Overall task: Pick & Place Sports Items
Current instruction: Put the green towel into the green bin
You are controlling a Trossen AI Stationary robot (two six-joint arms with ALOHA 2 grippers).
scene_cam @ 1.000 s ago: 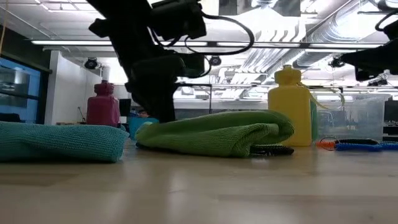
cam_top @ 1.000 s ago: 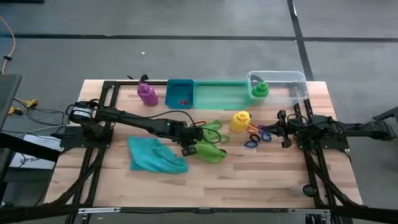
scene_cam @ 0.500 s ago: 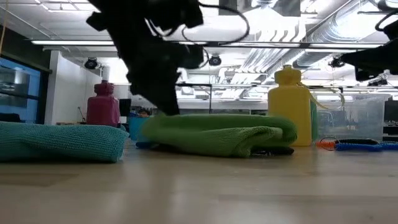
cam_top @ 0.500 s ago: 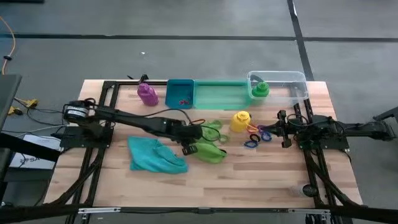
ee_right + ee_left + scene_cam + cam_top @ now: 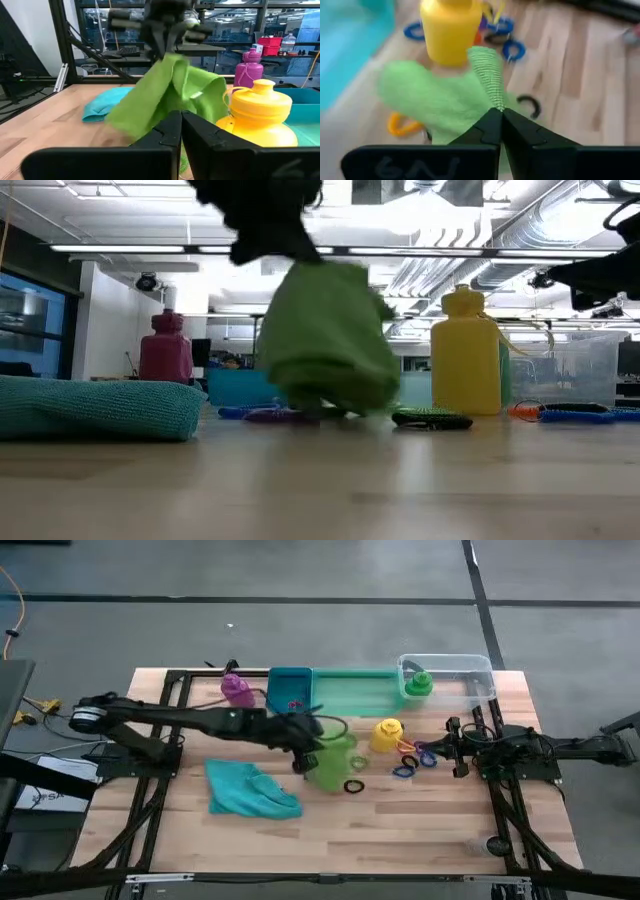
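Two clenched jaws of the left gripper (image 5: 500, 116) pinch the lime-green cloth (image 5: 332, 762) hanging beneath them, so lifting it clear before carrying should avoid dragging the rings.

Low view: lime-green cloth (image 5: 325, 340) hanging from dark gripper (image 5: 268, 235), between teal cloth (image 5: 95, 408) and yellow bottle (image 5: 466, 355).

A wooden table (image 5: 420, 830) is standing on a grey floor (image 5: 300, 630). Along its far edge three bins are sitting in a row: a blue bin (image 5: 290, 690), a green bin (image 5: 352, 693) touching it, and a clear bin (image 5: 462, 678) at the end. Black frame rails (image 5: 165, 710) are lying across the tabletop. Cables (image 5: 40, 708) are trailing beside the table's left edge.
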